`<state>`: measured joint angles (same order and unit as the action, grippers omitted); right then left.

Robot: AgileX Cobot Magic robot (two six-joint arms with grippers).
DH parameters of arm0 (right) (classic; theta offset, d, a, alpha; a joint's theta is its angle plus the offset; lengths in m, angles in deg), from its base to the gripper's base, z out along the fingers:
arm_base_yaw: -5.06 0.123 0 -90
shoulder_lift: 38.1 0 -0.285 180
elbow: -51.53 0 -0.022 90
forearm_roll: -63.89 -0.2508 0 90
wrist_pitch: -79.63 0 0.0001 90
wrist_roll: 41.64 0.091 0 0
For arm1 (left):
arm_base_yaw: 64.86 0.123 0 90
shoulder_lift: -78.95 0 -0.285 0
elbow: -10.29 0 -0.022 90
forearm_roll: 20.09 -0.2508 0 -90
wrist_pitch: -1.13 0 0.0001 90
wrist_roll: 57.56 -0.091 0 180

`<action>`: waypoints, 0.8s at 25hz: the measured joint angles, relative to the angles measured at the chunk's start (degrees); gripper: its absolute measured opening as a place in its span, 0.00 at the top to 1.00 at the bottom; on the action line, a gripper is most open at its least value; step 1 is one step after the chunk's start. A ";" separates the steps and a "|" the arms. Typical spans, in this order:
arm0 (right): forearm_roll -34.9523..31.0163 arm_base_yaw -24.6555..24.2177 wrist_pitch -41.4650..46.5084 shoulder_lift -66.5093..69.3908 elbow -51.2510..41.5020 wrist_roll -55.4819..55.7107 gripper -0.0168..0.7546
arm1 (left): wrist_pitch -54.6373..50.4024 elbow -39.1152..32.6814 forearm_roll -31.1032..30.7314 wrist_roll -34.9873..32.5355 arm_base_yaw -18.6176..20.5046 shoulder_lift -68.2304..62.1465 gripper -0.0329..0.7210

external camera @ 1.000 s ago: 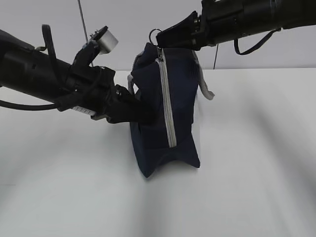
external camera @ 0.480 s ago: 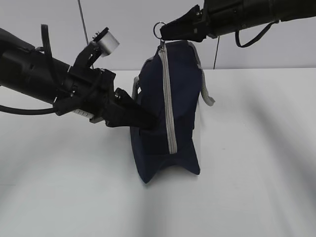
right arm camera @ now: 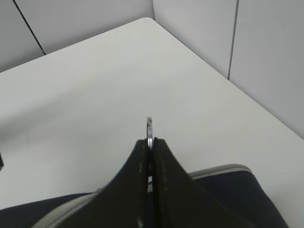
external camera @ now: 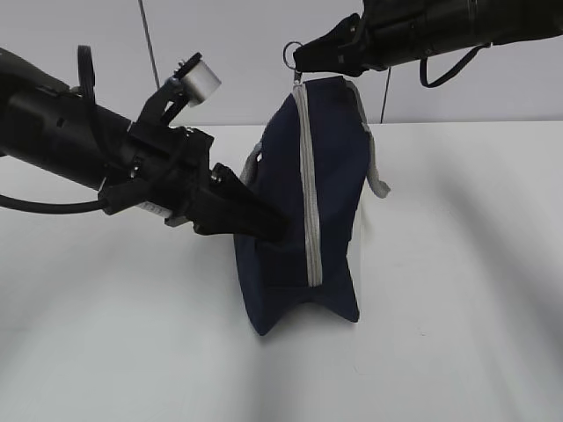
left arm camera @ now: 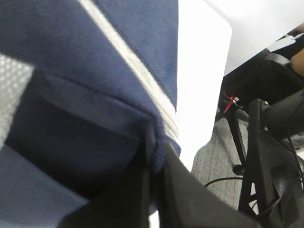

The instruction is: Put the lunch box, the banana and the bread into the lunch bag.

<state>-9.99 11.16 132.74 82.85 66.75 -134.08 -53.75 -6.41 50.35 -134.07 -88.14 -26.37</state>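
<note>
Navy lunch bag standing upright on white worktop, left gripper pinching its side fabric, right gripper clamping the metal ring pull, grey zipper running vertically

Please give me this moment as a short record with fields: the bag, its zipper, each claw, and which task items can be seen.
bag: navy lunch bag on the white table
zipper: grey zipper appears shut along its visible length
right claw: shut on the metal ring pull at the bag's top
left claw: shut on bag fabric at the side
lunch box, banana, bread: not visible
</note>
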 joint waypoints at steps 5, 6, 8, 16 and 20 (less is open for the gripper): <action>-0.13 0.00 -1.85 1.35 0.00 0.00 1.00 | 0.84 0.00 -1.02 1.53 -2.71 0.00 0.95; -0.13 0.00 -2.00 1.49 0.00 0.00 1.00 | 1.21 0.06 -1.07 1.77 -3.09 0.00 0.95; -0.36 0.00 -2.15 1.62 0.00 0.04 1.00 | 1.79 0.06 -1.07 2.09 -3.57 0.00 0.95; -1.78 -0.15 2.33 1.89 0.24 0.13 1.00 | 3.32 0.06 -3.45 8.89 -3.75 0.00 0.95; -2.19 -0.52 7.11 1.89 0.72 0.13 1.00 | 5.65 0.01 -5.65 16.42 -1.72 0.00 0.87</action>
<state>-12.18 10.64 139.85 84.74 67.47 -133.95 -48.10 -6.40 44.70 -117.65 -89.86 -26.37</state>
